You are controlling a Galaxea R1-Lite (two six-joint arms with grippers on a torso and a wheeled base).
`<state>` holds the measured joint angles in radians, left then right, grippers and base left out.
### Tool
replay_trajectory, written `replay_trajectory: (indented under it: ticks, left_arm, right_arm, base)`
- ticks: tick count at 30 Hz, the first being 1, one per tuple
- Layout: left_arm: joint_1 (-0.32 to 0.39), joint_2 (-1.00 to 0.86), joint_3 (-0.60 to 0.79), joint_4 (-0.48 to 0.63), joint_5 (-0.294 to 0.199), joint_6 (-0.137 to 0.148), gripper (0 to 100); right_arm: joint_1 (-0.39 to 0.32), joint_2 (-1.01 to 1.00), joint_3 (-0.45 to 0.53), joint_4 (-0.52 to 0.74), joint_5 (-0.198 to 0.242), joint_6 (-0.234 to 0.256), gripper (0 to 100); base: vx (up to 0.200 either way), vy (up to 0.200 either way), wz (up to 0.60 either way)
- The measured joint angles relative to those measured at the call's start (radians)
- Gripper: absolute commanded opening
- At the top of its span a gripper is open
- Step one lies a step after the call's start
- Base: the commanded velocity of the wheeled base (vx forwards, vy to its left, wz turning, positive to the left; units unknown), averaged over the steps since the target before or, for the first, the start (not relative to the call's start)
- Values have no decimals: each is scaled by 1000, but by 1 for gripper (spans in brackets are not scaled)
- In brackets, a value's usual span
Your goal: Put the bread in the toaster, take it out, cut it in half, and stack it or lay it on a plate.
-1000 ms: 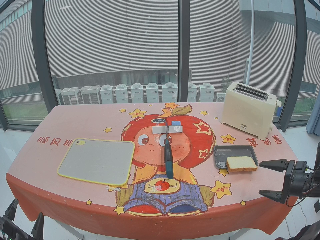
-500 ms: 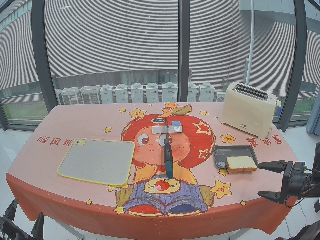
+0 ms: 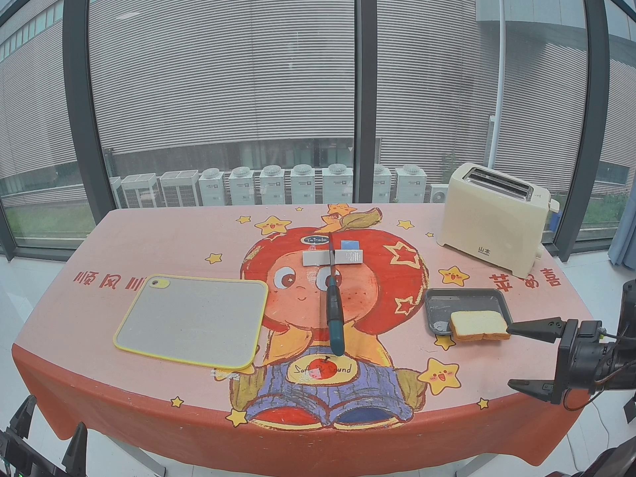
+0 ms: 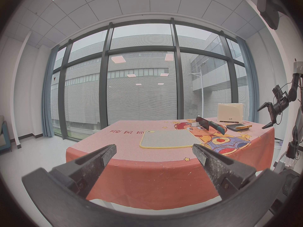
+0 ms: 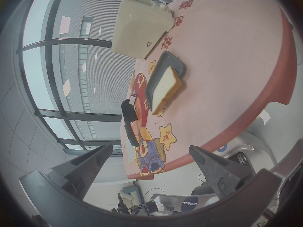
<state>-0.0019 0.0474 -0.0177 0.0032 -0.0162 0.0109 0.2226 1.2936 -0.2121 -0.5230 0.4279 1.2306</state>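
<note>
A slice of bread (image 3: 479, 324) (image 5: 164, 88) lies on the near edge of a small dark tray (image 3: 468, 302) (image 5: 167, 68) at the table's right. The cream toaster (image 3: 495, 216) (image 5: 141, 26) stands behind it at the back right. My right gripper (image 3: 527, 359) (image 5: 149, 156) hangs open just right of the bread, at the table's right edge, nothing between its fingers. A knife with a teal handle (image 3: 334, 316) lies at the centre, its blade on a grey holder (image 3: 332, 257). The grey cutting board (image 3: 193, 319) (image 4: 168, 138) lies at the left. My left gripper (image 4: 153, 156) (image 3: 50, 425) is open, low and off the table's near left corner.
The table carries an orange cartoon-print cloth (image 3: 199, 240) and stands against tall windows. Room is free between the cutting board and the knife and along the table's front.
My right gripper has crept left toward the bread, still open. The bread, knife and left arm have not moved.
</note>
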Motion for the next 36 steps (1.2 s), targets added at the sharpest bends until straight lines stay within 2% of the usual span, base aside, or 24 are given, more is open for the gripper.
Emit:
replay_trajectory:
  ticks: [9, 25, 30, 34, 36]
  left_arm:
    - [1, 0, 0, 0, 0, 0, 100]
    - [0, 0, 0, 0, 0, 0, 100]
    - [1, 0, 0, 0, 0, 0, 100]
    - [1, 0, 0, 0, 0, 0, 100]
    - [1, 0, 0, 0, 0, 0, 100]
  right_arm:
    - [1, 45, 18, -58, 0, 1, 100]
    - [-3, 86, 3, -84, 2, 9, 100]
    - [-4, 110, 10, -158, 2, 68, 100]
    - [-2, 122, 14, -174, 4, 93, 100]
    - [-2, 125, 15, -174, 20, 103, 100]
  base:
    - [0, 0, 0]
    - [0, 0, 0]
    - [0, 0, 0]
    - [0, 0, 0]
    - [0, 0, 0]
